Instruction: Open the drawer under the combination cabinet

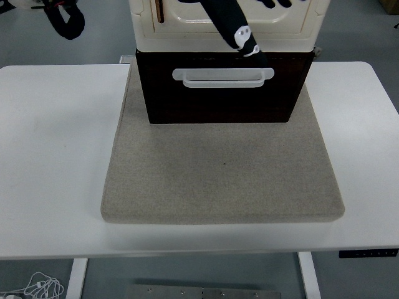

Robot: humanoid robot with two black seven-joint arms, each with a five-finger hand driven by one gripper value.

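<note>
**One drawer shut, and no hand on its handle yet**

One dark brown drawer (218,103) sits in the upper middle of the frame, under the cream cabinet (181,34). Its front lies flush with the dark base and shows no gap, so I judge the task not yet begun. The white bar handle (222,78) runs across the top of the drawer front, facing the near edge of the table (56,156). That is the sensible side for a pull toward the robot.

The cabinet stands at the far end of a grey felt mat (222,180). This leaves bare mat in front of it, presumably so the drawer has room to slide out.

A black limb with a white-marked joint slants down from the top of the frame across the cabinet's face. I take it for part of the left hand (240,34). Its tip ends just above the right end of the handle. Whether it touches the cabinet or hangs nearer the camera I cannot tell, nor whether that hand is spread or curled.

In the upper left corner a second black shape, likely part of the right arm (65,22), is well apart from the cabinet. Its pose is no clearer.

A hook under the bar looks like the next need.
</note>
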